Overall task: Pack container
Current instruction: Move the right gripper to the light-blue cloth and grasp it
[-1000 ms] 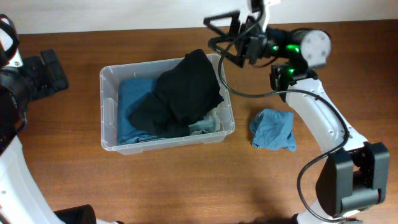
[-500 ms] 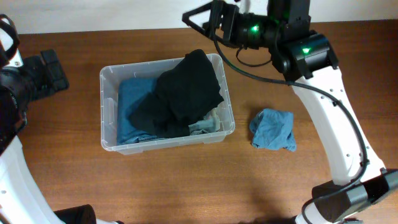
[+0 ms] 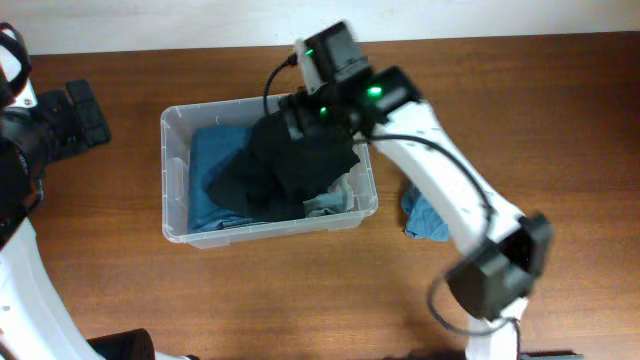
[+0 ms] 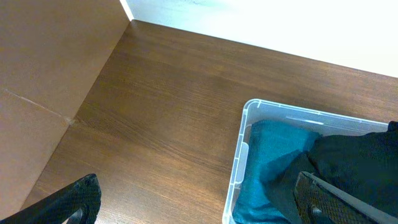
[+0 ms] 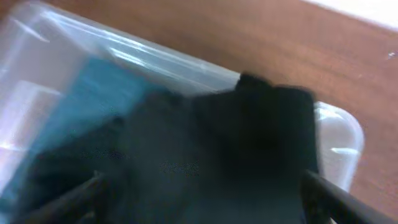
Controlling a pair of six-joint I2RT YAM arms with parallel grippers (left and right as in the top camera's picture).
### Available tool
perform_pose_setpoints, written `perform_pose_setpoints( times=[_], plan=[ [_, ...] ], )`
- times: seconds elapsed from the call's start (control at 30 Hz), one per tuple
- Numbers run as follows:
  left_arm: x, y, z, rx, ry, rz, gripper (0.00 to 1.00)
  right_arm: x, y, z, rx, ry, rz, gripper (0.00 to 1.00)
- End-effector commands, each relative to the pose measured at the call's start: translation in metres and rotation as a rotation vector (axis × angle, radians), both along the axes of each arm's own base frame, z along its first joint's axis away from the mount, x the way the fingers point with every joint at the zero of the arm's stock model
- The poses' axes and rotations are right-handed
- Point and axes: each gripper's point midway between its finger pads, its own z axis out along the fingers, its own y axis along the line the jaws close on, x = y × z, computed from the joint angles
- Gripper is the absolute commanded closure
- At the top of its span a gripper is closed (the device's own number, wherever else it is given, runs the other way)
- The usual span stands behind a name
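Observation:
The container (image 3: 172, 180) is a clear plastic bin at mid-table. It holds a teal cloth (image 3: 215, 165) and a heaped black garment (image 3: 295, 165) that rises above the far right rim. My right gripper (image 3: 305, 120) reaches over the bin's far right corner. In the right wrist view it (image 5: 205, 205) is open, with its fingers wide apart on either side of the black garment (image 5: 249, 143). My left gripper (image 3: 85, 115) stays left of the bin, open and empty (image 4: 202, 208), with the bin's rim (image 4: 244, 143) to its right.
A crumpled blue cloth (image 3: 428, 222) lies on the wooden table right of the bin, partly covered by my right arm (image 3: 450, 190). A pale cloth (image 3: 335, 200) shows in the bin's near right corner. A white wall runs along the table's far edge.
My right arm has swung left from beyond the bin's far right corner and dropped over the black garment. The left arm and the cloths have not moved.

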Motion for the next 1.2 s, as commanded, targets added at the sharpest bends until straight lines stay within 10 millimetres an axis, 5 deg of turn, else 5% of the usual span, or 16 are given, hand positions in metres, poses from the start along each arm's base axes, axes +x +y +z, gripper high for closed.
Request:
perform_pose_setpoints(
  times=[0.0, 0.07, 0.17, 0.27, 0.37, 0.47, 0.6, 0.73, 0.83, 0.93, 0.97, 1.03, 1.17],
  plan=[
    [-0.004, 0.000, 0.004, -0.005, -0.015, 0.004, 0.01, 0.021, -0.015, -0.060, -0.117, 0.056, -0.041, 0.37],
    [-0.004, 0.000, 0.004, -0.005, -0.015, 0.004, 0.01, 0.029, -0.025, -0.108, -0.160, 0.133, -0.068, 0.66],
    [-0.004, 0.000, 0.004, -0.005, -0.015, 0.004, 0.01, 0.027, -0.035, -0.146, -0.195, 0.215, -0.079, 0.91],
    [-0.004, 0.000, 0.004, -0.005, -0.015, 0.004, 0.01, 0.012, -0.034, -0.163, -0.210, 0.293, -0.058, 0.96],
    [-0.004, 0.000, 0.004, -0.004, -0.015, 0.004, 0.01, 0.003, -0.025, -0.158, -0.214, 0.295, -0.034, 0.95],
    [-0.004, 0.000, 0.004, -0.004, -0.015, 0.004, 0.01, -0.001, -0.017, -0.131, -0.189, 0.256, -0.017, 0.56],
    [-0.004, 0.000, 0.004, -0.005, -0.015, 0.004, 0.01, -0.003, -0.011, -0.041, -0.097, 0.102, -0.009, 0.22],
    [-0.004, 0.000, 0.004, -0.005, -0.015, 0.004, 0.01, -0.013, -0.032, 0.048, 0.000, -0.043, -0.045, 0.04],
    [-0.004, 0.000, 0.004, -0.005, -0.015, 0.004, 0.01, -0.023, -0.082, 0.106, 0.064, -0.113, -0.154, 0.01],
    [-0.004, 0.000, 0.004, -0.005, -0.015, 0.004, 0.01, -0.029, -0.145, 0.130, 0.095, -0.112, -0.292, 0.02],
    [-0.004, 0.000, 0.004, -0.005, -0.015, 0.004, 0.01, -0.033, -0.194, 0.133, 0.111, -0.077, -0.387, 0.02],
    [-0.004, 0.000, 0.004, -0.004, -0.015, 0.004, 0.01, -0.038, -0.244, 0.125, 0.154, -0.008, -0.489, 0.02],
    [-0.004, 0.000, 0.004, -0.005, -0.015, 0.004, 0.01, -0.052, -0.312, 0.092, 0.307, 0.164, -0.634, 0.01]
  ],
)
